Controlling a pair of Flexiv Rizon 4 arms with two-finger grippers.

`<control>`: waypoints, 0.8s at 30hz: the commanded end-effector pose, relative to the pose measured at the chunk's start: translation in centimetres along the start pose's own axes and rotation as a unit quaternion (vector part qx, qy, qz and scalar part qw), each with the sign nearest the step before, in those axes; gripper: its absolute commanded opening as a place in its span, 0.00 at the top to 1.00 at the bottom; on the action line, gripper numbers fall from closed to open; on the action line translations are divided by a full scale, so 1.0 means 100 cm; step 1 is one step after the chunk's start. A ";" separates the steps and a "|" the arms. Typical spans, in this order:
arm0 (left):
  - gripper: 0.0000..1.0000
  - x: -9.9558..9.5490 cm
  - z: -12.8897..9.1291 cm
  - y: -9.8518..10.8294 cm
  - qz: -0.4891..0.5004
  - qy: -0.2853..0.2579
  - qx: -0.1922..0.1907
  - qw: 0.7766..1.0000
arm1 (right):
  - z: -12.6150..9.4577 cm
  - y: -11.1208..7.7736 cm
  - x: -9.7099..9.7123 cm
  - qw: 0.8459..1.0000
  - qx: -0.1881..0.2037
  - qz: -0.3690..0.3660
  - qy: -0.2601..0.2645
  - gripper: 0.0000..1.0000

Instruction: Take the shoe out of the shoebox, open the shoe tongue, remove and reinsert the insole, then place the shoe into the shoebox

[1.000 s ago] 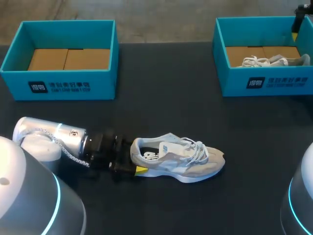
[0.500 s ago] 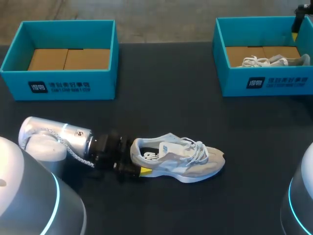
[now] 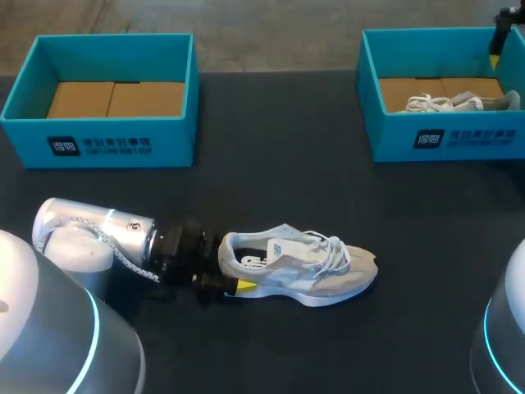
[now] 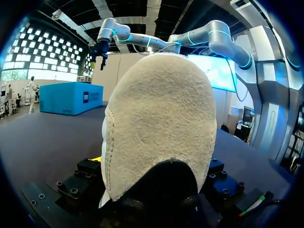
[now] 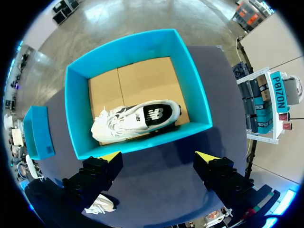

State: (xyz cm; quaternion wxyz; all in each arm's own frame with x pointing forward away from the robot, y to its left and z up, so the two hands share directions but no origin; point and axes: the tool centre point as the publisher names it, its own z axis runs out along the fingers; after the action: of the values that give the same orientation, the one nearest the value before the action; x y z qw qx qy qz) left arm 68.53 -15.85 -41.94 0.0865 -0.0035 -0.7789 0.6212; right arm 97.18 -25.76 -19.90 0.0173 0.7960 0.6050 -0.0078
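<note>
Suede on the heel of the shoe (image 4: 159,128) is soft and rounded, so I think the left gripper (image 3: 230,275), set around it with a hold I cannot tell closed or loose, may slip or push the shoe along the table (image 3: 271,189). The shoe is beige and grey with white laces (image 3: 332,246), upright on its sole. Far beyond it, the right gripper (image 5: 156,159) hangs wide open over the shoebox (image 5: 190,95) holding a second shoe (image 5: 135,118).

We see soft, even light from overhead on the dark table (image 3: 271,156), with only faint shadows under the shoe (image 3: 303,275) and left arm (image 3: 107,234). Cyan rings (image 3: 96,328) glow on our arms. From the left wrist, the heel (image 4: 159,128) is brightly lit, its base in deep shadow.
</note>
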 end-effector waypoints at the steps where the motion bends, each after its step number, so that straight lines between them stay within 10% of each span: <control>1: 1.00 0.001 0.002 0.002 -0.001 0.002 -0.002 1.000 | 0.000 -0.001 0.000 1.000 -0.001 0.000 0.000 0.00; 24: 1.00 0.001 0.002 0.002 -0.001 0.002 -0.002 1.000 | -0.008 -0.010 0.023 1.000 -0.002 0.024 -0.010 0.00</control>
State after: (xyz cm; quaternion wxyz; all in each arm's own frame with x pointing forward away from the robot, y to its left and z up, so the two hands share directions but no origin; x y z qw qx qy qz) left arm 68.56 -15.84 -41.92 0.0878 -0.0041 -0.7799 0.6197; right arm 97.29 -24.37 -19.37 0.0112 0.8063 0.5913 0.0013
